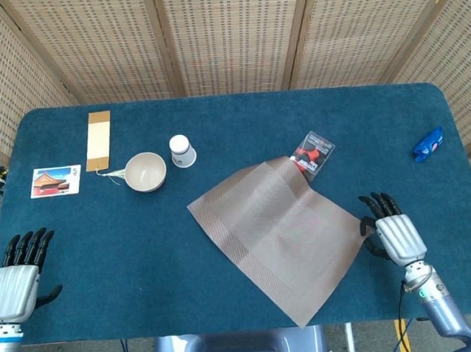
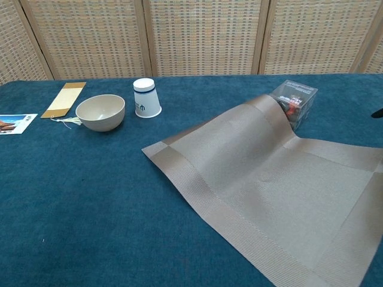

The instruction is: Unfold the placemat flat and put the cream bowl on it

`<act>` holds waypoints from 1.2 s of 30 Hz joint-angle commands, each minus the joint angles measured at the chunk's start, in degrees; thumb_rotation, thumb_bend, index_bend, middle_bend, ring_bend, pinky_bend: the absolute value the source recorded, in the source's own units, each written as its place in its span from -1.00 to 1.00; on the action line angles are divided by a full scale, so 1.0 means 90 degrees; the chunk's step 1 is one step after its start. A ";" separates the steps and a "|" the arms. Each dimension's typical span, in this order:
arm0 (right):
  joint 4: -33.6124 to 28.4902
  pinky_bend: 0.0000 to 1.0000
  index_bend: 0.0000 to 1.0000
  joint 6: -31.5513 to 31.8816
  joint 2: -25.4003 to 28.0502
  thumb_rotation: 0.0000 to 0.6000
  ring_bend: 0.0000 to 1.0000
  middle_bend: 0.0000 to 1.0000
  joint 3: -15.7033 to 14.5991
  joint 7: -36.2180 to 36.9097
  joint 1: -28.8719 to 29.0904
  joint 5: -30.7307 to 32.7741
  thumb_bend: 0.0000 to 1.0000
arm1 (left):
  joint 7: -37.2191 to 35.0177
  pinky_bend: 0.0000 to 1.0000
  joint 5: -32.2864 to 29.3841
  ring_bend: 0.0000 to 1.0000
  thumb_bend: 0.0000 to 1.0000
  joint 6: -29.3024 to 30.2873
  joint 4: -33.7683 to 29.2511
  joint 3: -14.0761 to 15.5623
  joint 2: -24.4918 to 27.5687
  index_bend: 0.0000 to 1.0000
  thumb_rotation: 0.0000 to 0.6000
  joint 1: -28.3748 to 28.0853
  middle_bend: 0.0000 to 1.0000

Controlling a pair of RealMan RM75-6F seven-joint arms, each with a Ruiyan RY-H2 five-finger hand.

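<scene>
Now the placemat — a woven, taupe square with a ribbed border — lies spread on the blue felt table, turned like a diamond. Its far corner rides up against a clear plastic box with red contents. At its right corner the right hand pinches the edge. Well left of the placemat sits the cream bowl, round and smooth; a white cup stands upside down just beside it. Far left of the placemat, the left hand holds nothing — fingers straight.
</scene>
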 commanded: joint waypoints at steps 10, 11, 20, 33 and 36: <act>0.0133 -1.00 0.37 -0.0442 0.0407 1.00 -0.94 -0.60 0.0245 -0.0968 0.0193 0.0364 0.17 | 0.0037 -1.00 0.0004 -1.00 -0.69 -0.0025 -0.0036 0.0007 -0.0008 -1.00 1.00 -0.0012 -1.00; 0.0110 -1.00 0.36 -0.0487 0.0413 1.00 -0.94 -0.60 0.0270 -0.1040 0.0213 0.0411 0.16 | 0.0034 -1.00 0.0009 -1.00 -0.69 -0.0018 -0.0043 0.0008 -0.0006 -1.00 1.00 -0.0010 -1.00; 0.0047 -1.00 -0.47 -0.0567 0.0394 1.00 -1.00 -1.00 0.0298 -0.1581 0.0177 0.0635 -0.37 | 0.0013 -1.00 0.0001 -1.00 -0.69 -0.0021 -0.0044 0.0007 0.0004 -1.00 1.00 -0.0008 -1.00; -0.1301 -1.00 -1.00 0.1190 0.0850 1.00 -1.00 -1.00 0.0388 -0.1177 -0.0948 0.0688 -0.61 | -0.0114 -1.00 0.0173 -1.00 -0.69 0.0104 -0.0100 -0.0044 0.0045 -1.00 1.00 -0.0049 -1.00; -0.1561 -1.00 -0.99 0.1664 0.1066 1.00 -1.00 -1.00 0.0265 -0.1039 -0.1184 0.0257 -0.62 | 0.0004 -1.00 0.0270 -1.00 -0.70 0.0133 -0.0219 -0.0077 0.0114 -1.00 1.00 -0.0103 -1.00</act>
